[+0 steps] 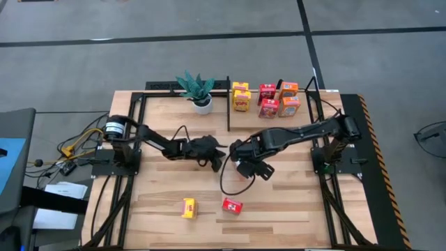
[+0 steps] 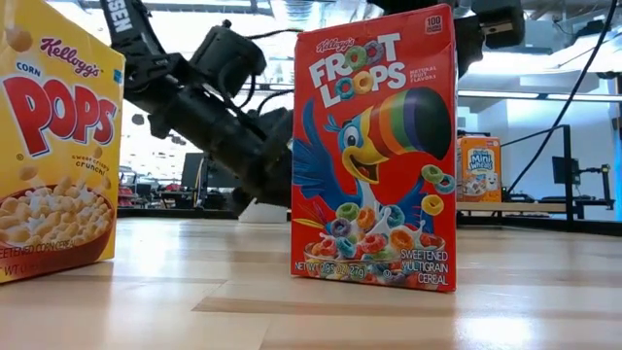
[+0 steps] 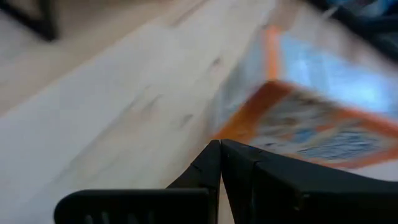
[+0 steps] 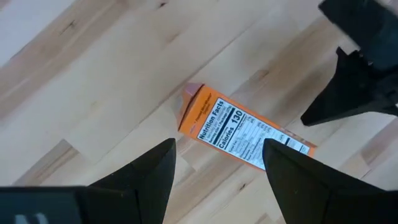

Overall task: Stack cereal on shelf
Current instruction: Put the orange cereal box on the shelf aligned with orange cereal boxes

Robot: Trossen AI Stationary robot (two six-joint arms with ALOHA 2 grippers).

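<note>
Wooden table [image 1: 279, 202], orange cereal box [image 4: 245, 132] lying flat, right gripper [image 4: 217, 165] open above, left gripper [image 3: 219, 163] closed, empty.

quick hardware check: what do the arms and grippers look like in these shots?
Both arms are dark, jointed links with black cables looping off them. The left arm has a silvery cylindrical joint near its base. The right arm is black all along. The left gripper and right gripper each have two black, wedge-shaped fingers.

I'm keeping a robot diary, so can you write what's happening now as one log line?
right end effector: open above lying orange cereal box | left end effector: shut beside it | yellow box, red box: near front edge
</note>
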